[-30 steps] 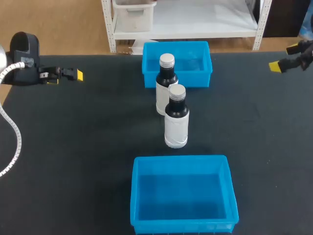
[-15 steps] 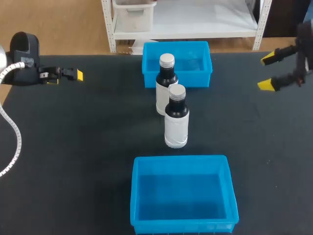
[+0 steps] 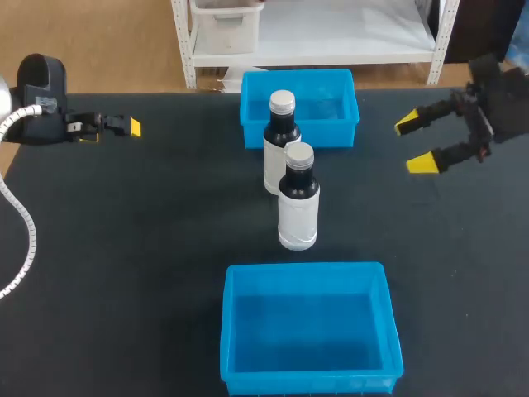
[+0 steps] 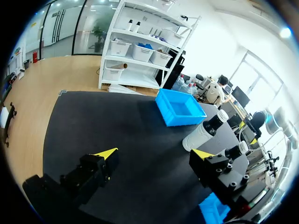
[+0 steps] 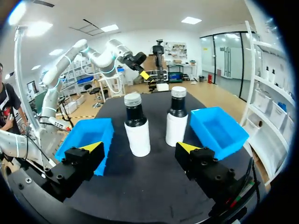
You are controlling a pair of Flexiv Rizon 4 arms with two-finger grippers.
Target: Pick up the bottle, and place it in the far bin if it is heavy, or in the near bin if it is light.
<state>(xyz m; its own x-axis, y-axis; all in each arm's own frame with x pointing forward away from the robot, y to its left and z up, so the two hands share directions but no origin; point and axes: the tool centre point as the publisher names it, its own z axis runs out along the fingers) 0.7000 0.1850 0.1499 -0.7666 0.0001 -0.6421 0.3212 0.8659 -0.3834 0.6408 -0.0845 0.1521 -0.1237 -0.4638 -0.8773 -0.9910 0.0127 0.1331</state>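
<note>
Black worktop (image 3: 149, 248) w/ two blue bins on the centre line: far bin (image 3: 331, 136) toward the back edge, near bin (image 3: 347, 269) at the front. Both show bare floors, i.e. nothing sorted yet. Btwn them stand two upright bottles, dark bodies w/ white labels & silver caps: near bottle (image 3: 297, 211) and far bottle (image 3: 281, 128), close together, the far one just in front of the far bin's wall. Standing btwn the bins probably leaves either drop-off reachable, since weight can't be judged before a lift. Task names one bottle; which of the two is meant can't be told. Right pincer (image 3: 416, 143) hangs over the worktop's right side, well apart from the bottles, fingers spread wide & holding nothing. Right wrist view shows both bottles ahead of the gap, side by side. The spread looks ample for a bottle body taken from the side, presumably the reason for the wide setting and the sideways pose; judged stage: approach, grasp not yet made. Left pincer (image 3: 120, 126) sits at the far left, well apart from bottles & bins. Left wrist view shows its fingers wide apart w/ nothing btwn them, prob. parked there to leave the centre lane to the other arm.
</note>
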